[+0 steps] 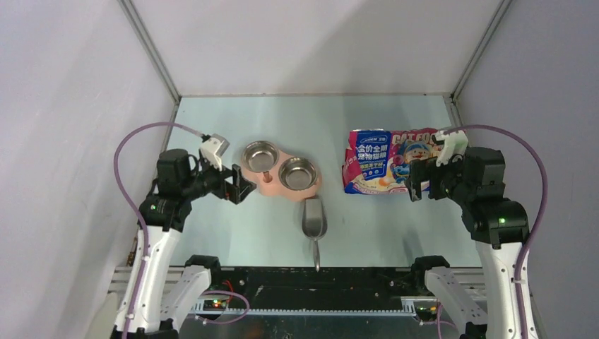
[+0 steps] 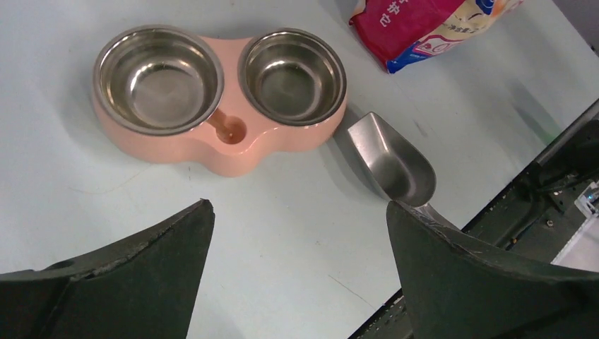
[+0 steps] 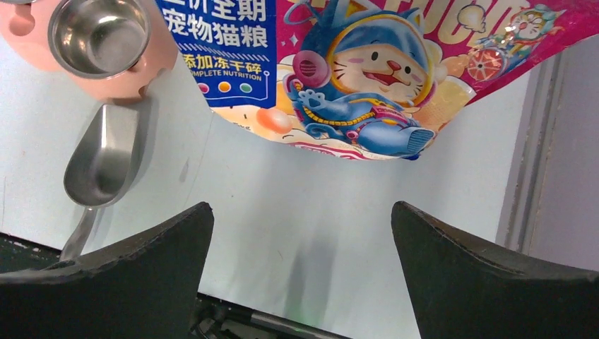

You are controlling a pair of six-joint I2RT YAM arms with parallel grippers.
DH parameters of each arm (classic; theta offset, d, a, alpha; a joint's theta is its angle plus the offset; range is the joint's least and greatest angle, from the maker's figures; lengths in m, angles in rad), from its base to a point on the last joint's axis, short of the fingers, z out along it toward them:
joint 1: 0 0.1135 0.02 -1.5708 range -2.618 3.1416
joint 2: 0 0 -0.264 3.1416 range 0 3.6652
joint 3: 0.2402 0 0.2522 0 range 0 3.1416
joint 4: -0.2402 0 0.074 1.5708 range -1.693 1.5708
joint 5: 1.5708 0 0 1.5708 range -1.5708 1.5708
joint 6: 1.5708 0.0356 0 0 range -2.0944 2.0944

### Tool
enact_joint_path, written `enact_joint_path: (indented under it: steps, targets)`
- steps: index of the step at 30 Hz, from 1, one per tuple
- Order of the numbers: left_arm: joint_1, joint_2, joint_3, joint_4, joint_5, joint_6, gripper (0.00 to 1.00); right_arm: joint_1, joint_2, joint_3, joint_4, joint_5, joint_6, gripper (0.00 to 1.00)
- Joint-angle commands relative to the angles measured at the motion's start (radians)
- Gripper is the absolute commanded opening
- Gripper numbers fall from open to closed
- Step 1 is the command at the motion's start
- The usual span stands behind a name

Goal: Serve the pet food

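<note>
No kibble shows in any view; the pet food is hidden. The blue-pink cat-food bag [image 1: 385, 161] lies flat at the right of the table; it also shows in the right wrist view [image 3: 353, 70] and the left wrist view [image 2: 431, 28]. A pink double feeder [image 1: 280, 171] holds two empty steel bowls [image 2: 159, 78] [image 2: 293, 74]. A grey metal scoop [image 1: 314, 222] lies empty just in front of the feeder [image 2: 392, 166] [image 3: 102, 159]. My left gripper [image 1: 240, 185] is open and empty, left of the feeder [image 2: 300, 212]. My right gripper [image 1: 417, 185] is open and empty at the bag's right end [image 3: 302, 212].
The pale table [image 1: 304, 120] is walled by white panels at the back and sides. A black rail [image 1: 311, 279] with the arm bases runs along the near edge. The scoop's handle reaches almost to that edge.
</note>
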Motion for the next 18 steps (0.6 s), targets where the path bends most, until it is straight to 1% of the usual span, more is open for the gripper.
enact_joint_path:
  steps: [1, 3, 4, 5, 6, 7, 10, 11, 13, 14, 17, 18]
  targets:
    - [-0.084, 0.073, 0.128, 0.045, -0.045, 0.049, 1.0, -0.002, 0.016, 0.051, 0.023, 0.018, 0.01, 1.0]
    - [-0.144, 0.142, 0.196, 0.039, -0.042, 0.077, 0.99, -0.002, 0.013, 0.054, 0.026, -0.054, -0.096, 0.99]
    - [-0.192, 0.189, 0.242, 0.028, -0.043, 0.088, 0.98, -0.002, 0.007, 0.056, 0.021, -0.127, -0.19, 1.0]
    - [-0.219, 0.212, 0.264, 0.025, -0.053, 0.106, 0.97, -0.001, 0.004, 0.059, 0.027, -0.158, -0.231, 1.0]
    - [-0.273, 0.255, 0.308, 0.02, -0.067, 0.112, 0.95, 0.002, 0.006, 0.061, 0.037, -0.195, -0.275, 1.0]
    - [-0.299, 0.276, 0.331, 0.017, -0.069, 0.125, 0.95, 0.011, 0.026, 0.078, 0.058, -0.206, -0.289, 1.0]
    - [-0.425, 0.387, 0.45, 0.005, -0.086, 0.142, 0.9, 0.034, 0.112, 0.155, 0.075, -0.227, -0.329, 0.99]
    - [-0.472, 0.429, 0.471, 0.007, -0.097, 0.139, 0.89, 0.044, 0.163, 0.204, 0.068, -0.228, -0.344, 0.97]
    - [-0.536, 0.479, 0.525, 0.044, -0.188, 0.114, 0.87, 0.05, 0.236, 0.27, 0.055, -0.216, -0.353, 0.92]
    - [-0.553, 0.495, 0.552, 0.085, -0.234, 0.101, 0.87, 0.051, 0.255, 0.299, 0.049, -0.214, -0.356, 0.92]
    - [-0.612, 0.581, 0.604, 0.173, -0.232, 0.076, 0.87, 0.058, 0.322, 0.325, 0.038, -0.215, -0.418, 0.88]
    - [-0.62, 0.598, 0.635, 0.179, -0.224, 0.065, 0.87, 0.062, 0.334, 0.334, 0.022, -0.207, -0.437, 0.88]
